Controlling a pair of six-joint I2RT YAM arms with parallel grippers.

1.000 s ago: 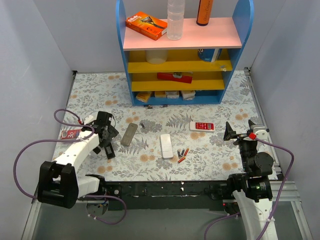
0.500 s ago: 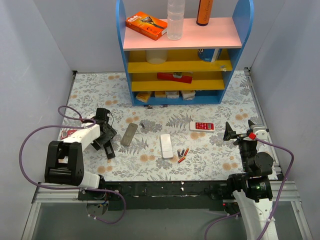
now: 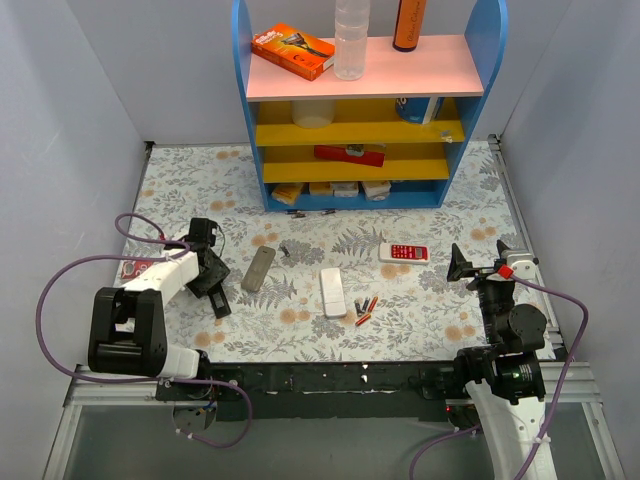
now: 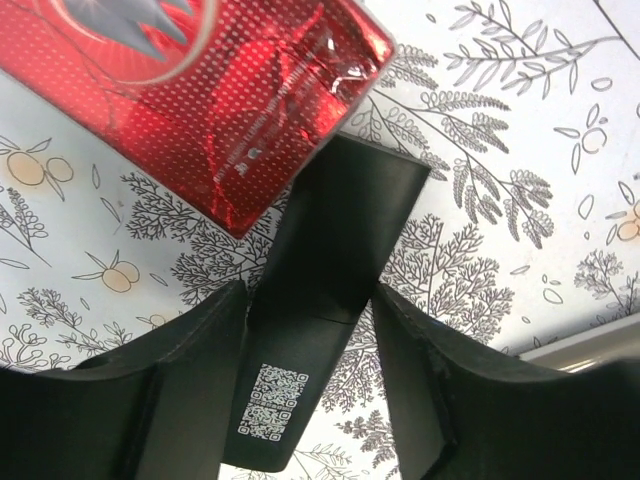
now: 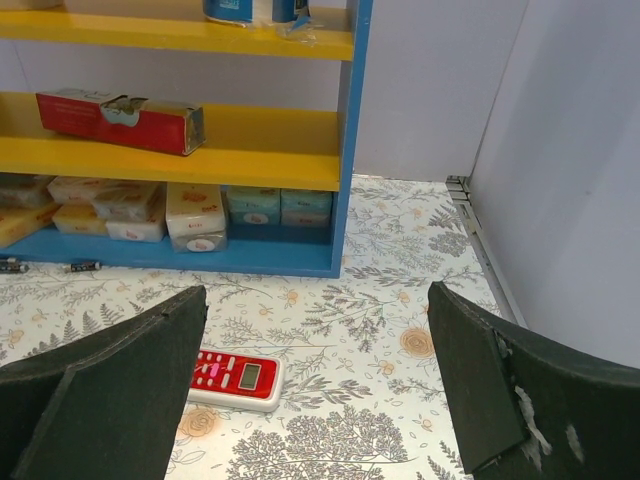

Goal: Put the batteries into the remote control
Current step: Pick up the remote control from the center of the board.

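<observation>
The white remote control (image 3: 332,291) lies face-blank in the middle of the table, with the batteries (image 3: 366,309) in a small loose cluster just to its right. Far to the left, my left gripper (image 3: 213,287) is down on the table. In its wrist view a flat black piece with a QR label (image 4: 325,230) lies between the jaws, and both fingertips are closing in on its edges (image 4: 310,292). My right gripper (image 3: 480,258) hangs wide open at the right, holding nothing (image 5: 315,292). Neither wrist view shows the remote control or the batteries.
A shiny red packet (image 4: 200,90) lies beside the black piece (image 3: 135,268). A slim grey remote (image 3: 259,268) and a white remote with red buttons (image 3: 404,253) (image 5: 235,375) lie mid-table. A blue and yellow shelf unit (image 3: 360,110) stands at the back.
My left arm has folded back toward the left, and its jaws are closing in from wide open on the black piece. The right arm has not moved.
</observation>
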